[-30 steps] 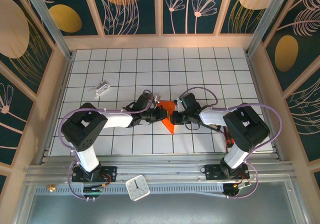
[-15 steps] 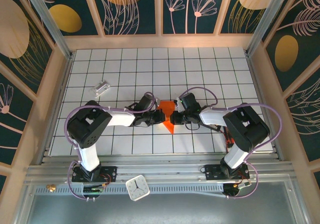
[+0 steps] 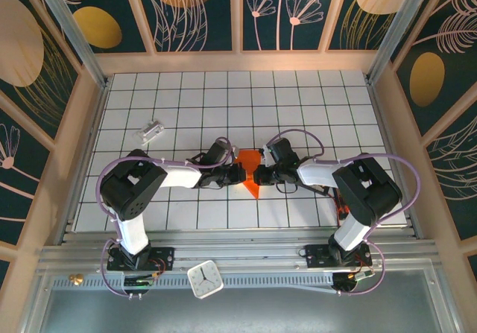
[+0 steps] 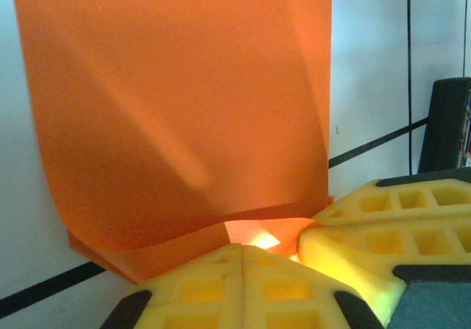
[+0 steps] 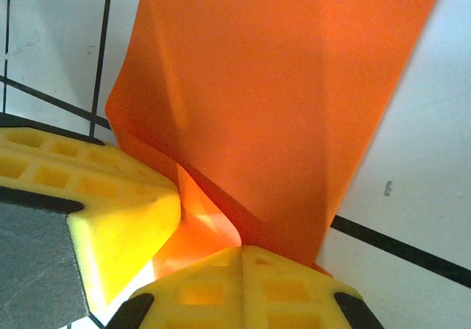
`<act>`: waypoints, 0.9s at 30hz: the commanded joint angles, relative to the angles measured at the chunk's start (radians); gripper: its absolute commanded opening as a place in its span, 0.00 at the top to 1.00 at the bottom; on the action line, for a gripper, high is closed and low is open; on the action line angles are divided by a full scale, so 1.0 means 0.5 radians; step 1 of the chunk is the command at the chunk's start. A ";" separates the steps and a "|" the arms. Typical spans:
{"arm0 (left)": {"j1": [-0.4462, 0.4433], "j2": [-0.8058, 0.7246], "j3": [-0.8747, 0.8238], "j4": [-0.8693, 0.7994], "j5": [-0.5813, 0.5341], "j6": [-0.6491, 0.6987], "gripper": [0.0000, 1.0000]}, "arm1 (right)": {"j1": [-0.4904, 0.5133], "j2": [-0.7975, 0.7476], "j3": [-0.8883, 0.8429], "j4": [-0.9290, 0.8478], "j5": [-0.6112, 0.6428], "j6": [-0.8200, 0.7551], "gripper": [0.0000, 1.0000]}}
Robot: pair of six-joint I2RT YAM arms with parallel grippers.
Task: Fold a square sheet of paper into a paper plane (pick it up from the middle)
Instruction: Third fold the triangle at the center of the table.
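Observation:
The square sheet of paper [image 3: 252, 187], bright orange, lies folded into a pointed shape at the table's middle, point toward the near edge. My left gripper [image 3: 240, 172] meets it from the left and my right gripper [image 3: 258, 175] from the right, tips almost touching each other. In the left wrist view the left gripper [image 4: 243, 246] is shut, tip against a raised orange flap [image 4: 184, 115], with the right gripper's yellow fingers [image 4: 383, 230] beside it. The right gripper [image 5: 243, 248] is likewise shut, its tip under the lifted paper [image 5: 280, 101]. Paper is pinched between each pair of pads.
A small silvery-white block [image 3: 151, 130] lies at the left on the white grid table [image 3: 298, 102]. A white clock [image 3: 206, 279] sits on the near rail between the arm bases. Wooden walls enclose the table on three sides.
The left gripper has come down a little, toward the table. The visible orange paper between them has become a little wider.

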 commanded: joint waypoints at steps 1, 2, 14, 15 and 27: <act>0.020 0.068 -0.043 -0.137 -0.097 0.056 1.00 | 0.029 0.027 -0.003 -0.297 0.098 -0.045 0.95; 0.020 0.071 -0.044 -0.137 -0.102 0.055 1.00 | 0.029 0.006 0.008 -0.320 0.096 -0.049 0.94; 0.020 0.090 -0.044 -0.125 -0.108 0.041 1.00 | -0.006 -0.343 0.019 -0.566 0.166 -0.086 0.81; 0.022 0.088 -0.046 -0.125 -0.111 0.040 1.00 | -0.006 -0.381 0.005 -0.568 0.157 -0.083 0.81; 0.020 0.096 -0.025 -0.146 -0.127 0.047 1.00 | 0.236 -0.398 -0.026 -0.150 -0.129 0.097 0.88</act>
